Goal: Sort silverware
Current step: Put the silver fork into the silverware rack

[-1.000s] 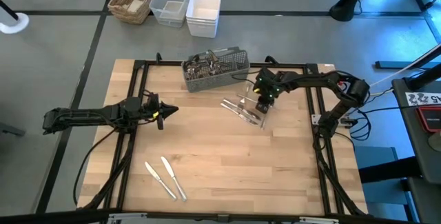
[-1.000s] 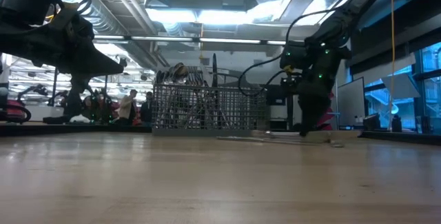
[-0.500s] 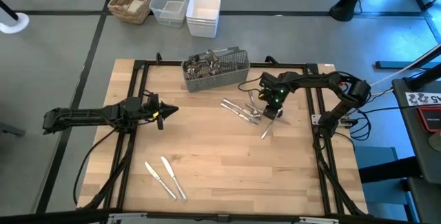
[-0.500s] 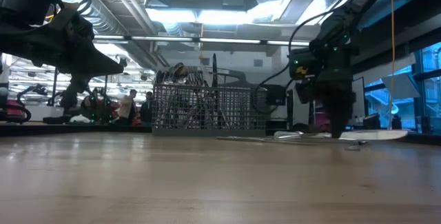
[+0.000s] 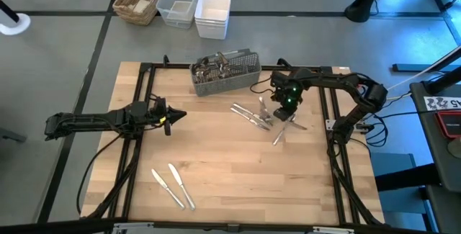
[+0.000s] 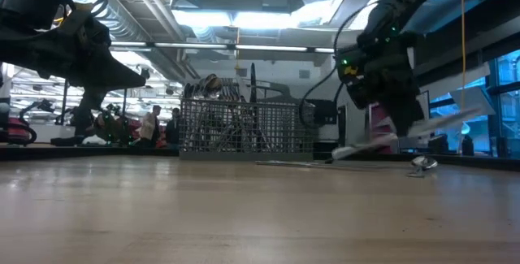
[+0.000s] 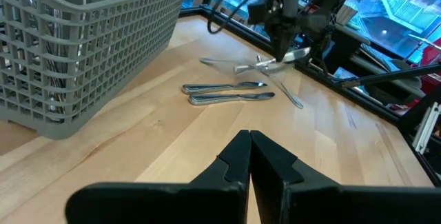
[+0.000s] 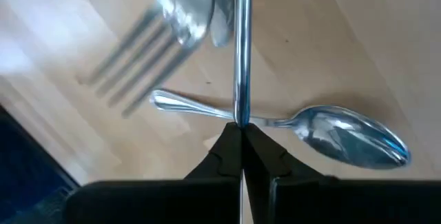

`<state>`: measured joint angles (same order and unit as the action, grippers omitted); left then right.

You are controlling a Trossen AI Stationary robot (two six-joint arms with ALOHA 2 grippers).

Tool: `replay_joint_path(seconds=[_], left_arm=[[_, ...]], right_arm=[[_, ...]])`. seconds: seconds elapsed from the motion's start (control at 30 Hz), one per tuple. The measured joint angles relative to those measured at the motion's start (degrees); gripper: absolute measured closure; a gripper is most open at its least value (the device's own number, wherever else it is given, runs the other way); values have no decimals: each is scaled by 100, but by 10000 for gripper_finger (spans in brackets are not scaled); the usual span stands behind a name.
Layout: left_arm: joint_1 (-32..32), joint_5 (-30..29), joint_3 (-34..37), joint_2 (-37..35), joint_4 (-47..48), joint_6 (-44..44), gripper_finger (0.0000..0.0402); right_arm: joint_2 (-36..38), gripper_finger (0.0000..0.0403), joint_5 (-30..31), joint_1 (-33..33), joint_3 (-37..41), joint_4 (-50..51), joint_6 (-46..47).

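Note:
My right gripper (image 5: 288, 110) hangs over the table's far right part, shut on one piece of silverware (image 6: 439, 124); which kind it is I cannot tell. Under it a spoon (image 8: 344, 140) lies flat on the wood. A few more pieces (image 5: 251, 116) lie just left of it, and two table knives (image 5: 173, 186) lie near the front left. The grey mesh caddy (image 5: 225, 72), with several pieces standing in it, is at the far edge. My left gripper (image 5: 173, 117) waits shut at the left, above the table, holding nothing. My right gripper pinches the piece's thin shaft (image 8: 241, 110) between its two fingertips, coming steeply from above. In the low view the fingers sit partway along its length (image 6: 404, 138). The piece slants, one end (image 6: 475, 114) high and the other (image 6: 337, 153) low, close above the table.
Beyond the table's far edge stand a wicker basket (image 5: 138, 0) and plastic bins (image 5: 194, 7). A black frame (image 5: 144, 90) runs around the tabletop. People (image 6: 158, 126) show far behind the caddy. Bare wood lies across the middle and near right.
My right gripper has risen a little, moved toward the near edge, and tipped and rolled. The piece that lay flat on the table beside it half a second ago is now raised and slanting. The spoon has shifted toward the near edge.

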<state>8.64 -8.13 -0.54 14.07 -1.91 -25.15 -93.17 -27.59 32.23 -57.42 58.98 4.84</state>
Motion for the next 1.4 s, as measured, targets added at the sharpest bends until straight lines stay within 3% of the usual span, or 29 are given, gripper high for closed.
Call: replay_joint_path(seconds=[0.37, 0.77, 1.1, 1.23, 1.4], left_arm=[[1, 1, 1, 2, 1, 2, 398], [0, 0, 0, 1, -1, 2, 398], [0, -2, -1, 1, 1, 2, 398], [0, -2, -1, 2, -1, 2, 398], [0, -2, -2, 2, -1, 2, 398]], right_arm=[[5, 401, 27, 0, -859, 1265, 107], [5, 401, 1062, 0, -1883, 2100, 53], [14, 402, 3064, -2, -3889, 2698, -774], [1, 402, 4070, -117, -4347, 2497, -1674], [-183, 402, 5451, -475, -4569, 2306, -3643]])
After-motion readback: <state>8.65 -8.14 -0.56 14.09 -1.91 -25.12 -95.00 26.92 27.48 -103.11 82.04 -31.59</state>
